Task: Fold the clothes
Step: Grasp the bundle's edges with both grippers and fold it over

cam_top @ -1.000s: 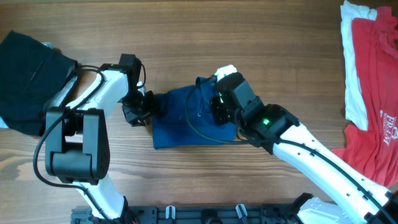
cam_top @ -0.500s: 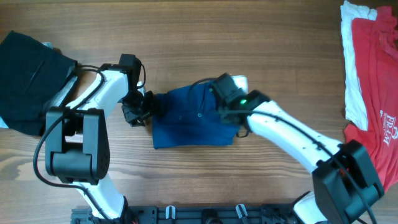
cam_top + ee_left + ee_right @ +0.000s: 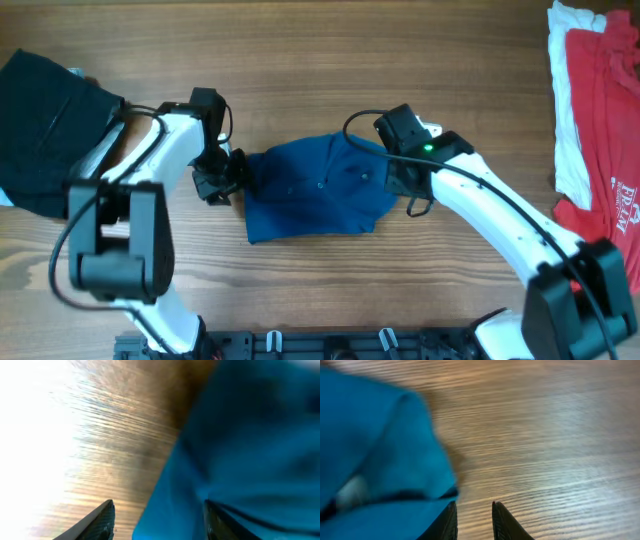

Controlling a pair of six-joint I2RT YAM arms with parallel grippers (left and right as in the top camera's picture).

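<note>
Right pincer (image 3: 473, 506) now off blue shirt (image 3: 310, 195) (rightward)

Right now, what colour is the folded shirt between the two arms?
The shirt is plain royal blue, clearest in the overhead view.

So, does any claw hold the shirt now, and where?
No. The right claw is empty beside the blue shirt; the left claw stands open around its left edge.

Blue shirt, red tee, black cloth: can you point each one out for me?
blue shirt (image 3: 315, 195): overhead view, middle of the folded bundle.
red tee (image 3: 600, 130): overhead view, its red body at the right edge.
black cloth (image 3: 45, 120): overhead view, centre of the dark pile.
</note>
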